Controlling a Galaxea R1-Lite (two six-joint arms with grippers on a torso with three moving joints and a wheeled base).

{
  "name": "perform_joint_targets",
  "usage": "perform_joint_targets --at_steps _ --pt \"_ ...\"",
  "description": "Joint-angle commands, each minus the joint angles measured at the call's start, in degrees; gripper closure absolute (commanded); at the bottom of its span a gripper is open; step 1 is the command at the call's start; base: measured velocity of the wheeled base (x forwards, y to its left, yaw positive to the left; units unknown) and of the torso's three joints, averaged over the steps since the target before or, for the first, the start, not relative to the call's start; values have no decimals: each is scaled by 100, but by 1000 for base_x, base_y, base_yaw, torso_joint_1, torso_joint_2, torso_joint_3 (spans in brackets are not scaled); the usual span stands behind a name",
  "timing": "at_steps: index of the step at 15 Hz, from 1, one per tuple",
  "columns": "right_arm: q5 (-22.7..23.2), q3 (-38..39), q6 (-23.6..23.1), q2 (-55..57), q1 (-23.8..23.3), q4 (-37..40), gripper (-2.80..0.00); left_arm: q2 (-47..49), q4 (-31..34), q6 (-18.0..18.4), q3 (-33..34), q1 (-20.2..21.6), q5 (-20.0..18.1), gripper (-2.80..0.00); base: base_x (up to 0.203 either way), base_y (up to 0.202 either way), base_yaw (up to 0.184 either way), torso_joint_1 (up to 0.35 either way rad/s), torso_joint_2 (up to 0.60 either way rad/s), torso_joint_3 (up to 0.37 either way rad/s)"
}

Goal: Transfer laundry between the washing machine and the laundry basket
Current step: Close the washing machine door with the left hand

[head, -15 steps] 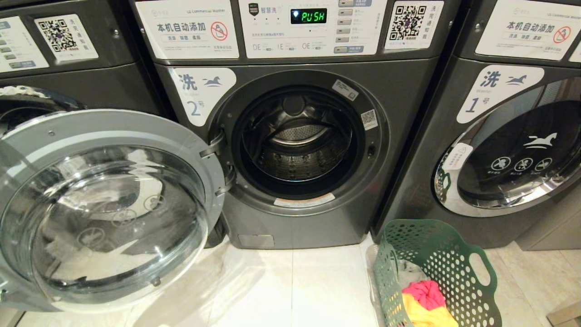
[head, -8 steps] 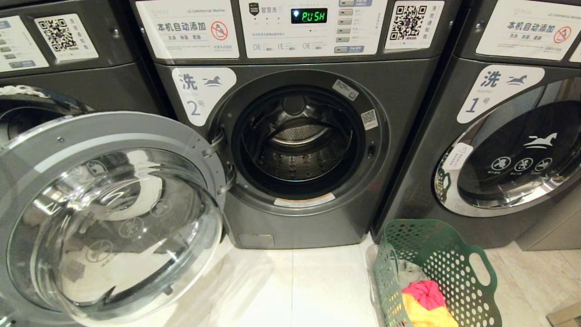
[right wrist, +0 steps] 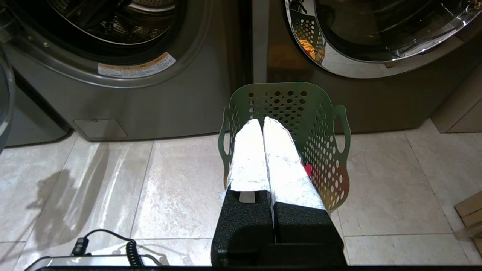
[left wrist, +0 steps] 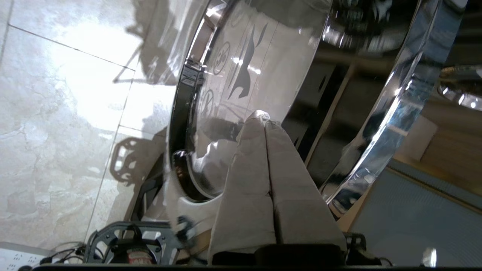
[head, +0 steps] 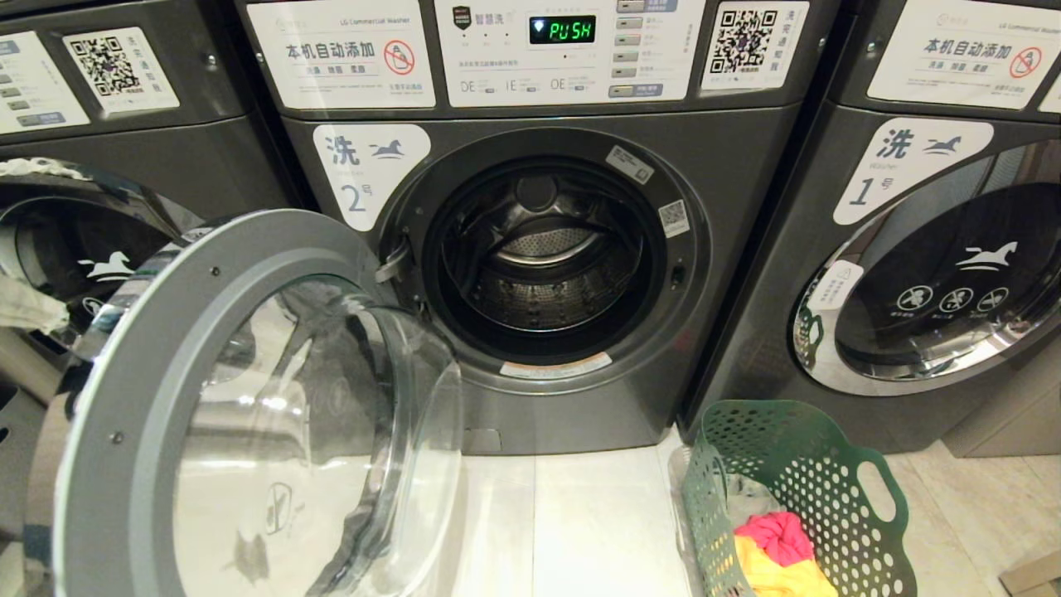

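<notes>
Left gripper closed against chrome-rimmed door.

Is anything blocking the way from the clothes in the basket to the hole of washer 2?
Nothing visible blocks it now. The clothes lie in the green basket on the floor, right of washer 2. Its drum mouth is bare. The door hangs out on the left side, off that path, with the shut left gripper at its glass.

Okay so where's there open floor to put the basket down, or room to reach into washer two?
Bare floor tiles lie between the open door and the laundry basket. The drum mouth of the washing machine is unobstructed. It is tight at left, where the door crowds the floor.
</notes>
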Motion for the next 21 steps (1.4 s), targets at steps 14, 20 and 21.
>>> perform_joint_targets --at_steps 14,20,21 --pt "1558 -1678 -493 843 -15 895 0 31 -2343 -800 1464 -4128 684 0 0 0 0 0 0 0" --pt "2477 -3591 602 4546 47 1169 0 710 -4109 -1367 1478 -4592 1555 0 0 0 0 0 0 0" --pt "2817 -3893 861 5134 74 1215 0 615 -4292 -1476 1477 -4592 1750 0 0 0 0 0 0 0"
